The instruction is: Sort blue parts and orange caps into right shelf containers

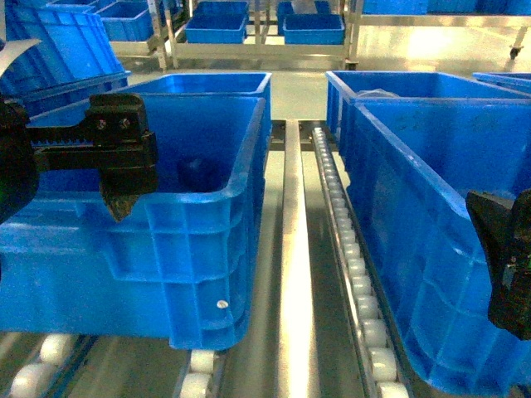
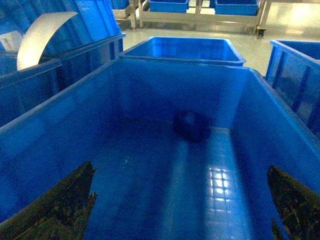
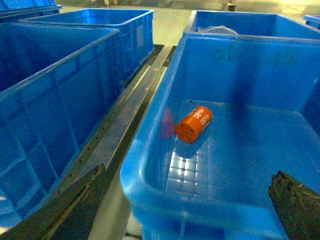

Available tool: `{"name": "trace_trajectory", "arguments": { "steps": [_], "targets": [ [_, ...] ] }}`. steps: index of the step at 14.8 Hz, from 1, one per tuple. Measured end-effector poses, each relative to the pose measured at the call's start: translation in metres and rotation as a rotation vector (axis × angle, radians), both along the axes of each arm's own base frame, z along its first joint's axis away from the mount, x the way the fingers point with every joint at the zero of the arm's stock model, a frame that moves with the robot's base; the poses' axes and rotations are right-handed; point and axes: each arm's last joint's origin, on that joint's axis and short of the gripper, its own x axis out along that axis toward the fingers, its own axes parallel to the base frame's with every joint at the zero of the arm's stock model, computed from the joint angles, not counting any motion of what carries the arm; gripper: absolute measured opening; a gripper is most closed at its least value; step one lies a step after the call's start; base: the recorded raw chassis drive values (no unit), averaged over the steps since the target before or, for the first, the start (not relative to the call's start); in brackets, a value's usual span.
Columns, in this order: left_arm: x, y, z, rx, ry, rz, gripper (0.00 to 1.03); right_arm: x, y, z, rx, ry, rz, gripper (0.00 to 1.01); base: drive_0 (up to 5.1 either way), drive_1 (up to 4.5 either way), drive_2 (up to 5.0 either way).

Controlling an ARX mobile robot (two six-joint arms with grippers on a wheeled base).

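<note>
the left gripper [image 1: 123,203] is hanging over the near rim of the left crate [image 1: 207,224], its jaws spread wide and holding nothing; in the left wrist view the two dark fingertips [image 2: 60,210] are sitting at the bottom corners of the picture with the crate's bare floor showing between them. ahead of those jaws, toward the far wall of that crate, a dark blocky piece [image 2: 190,125] is lying on the floor; it is too shadowed to tell its colour or whether it is one of the blue parts. the right gripper [image 3: 185,210] is hovering at the near edge of the right crate [image 3: 150,165], its jaws also standing wide apart and gripping nothing, with one fingertip [image 3: 65,210] hanging over the metal rail [image 3: 125,125] outside the crate's left wall and the other over the crate's inside. ahead of the right jaws, and slightly toward the left one, an orange cap [image 3: 194,124] is lying on its side on the crate floor, white "4680" print facing up and its holed flat end turned toward the gripper. it is resting well apart from both fingertips and close to the crate's left wall. in the head view the roller track [image 1: 348,257] is running between the two crates.
</note>
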Motion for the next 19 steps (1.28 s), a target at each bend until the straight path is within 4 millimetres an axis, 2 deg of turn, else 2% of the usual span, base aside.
{"name": "trace_trajectory", "arguments": {
  "steps": [14, 15, 16, 17, 19],
  "targets": [
    [0.000, -0.001, 0.000, 0.000, 0.003, -0.007, 0.98, 0.000, 0.000, 0.000, 0.001, -0.002, -0.001, 0.98, 0.2, -4.13, 4.5],
    [-0.001, -0.001, -0.001, 0.003, 0.008, -0.009, 0.98, 0.000, 0.000, 0.000, 0.001, -0.002, 0.000, 0.98, 0.0, 0.00, 0.0],
    [-0.002, 0.005, 0.000, -0.027, -0.080, -0.059, 0.90, -0.001, -0.006, -0.003, 0.015, -0.138, -0.064, 0.86, 0.0, 0.00, 0.0],
    [-0.033, 0.040, -0.019, -0.013, -0.089, -0.093, 0.58, -0.022, -0.036, -0.007, 0.005, -0.198, -0.112, 0.53, 0.0, 0.00, 0.0],
    [-0.051, 0.056, -0.011, -0.025, -0.128, -0.110, 0.33, -0.033, -0.048, -0.006, -0.001, -0.200, -0.089, 0.27, 0.0, 0.00, 0.0]
  ]
}}
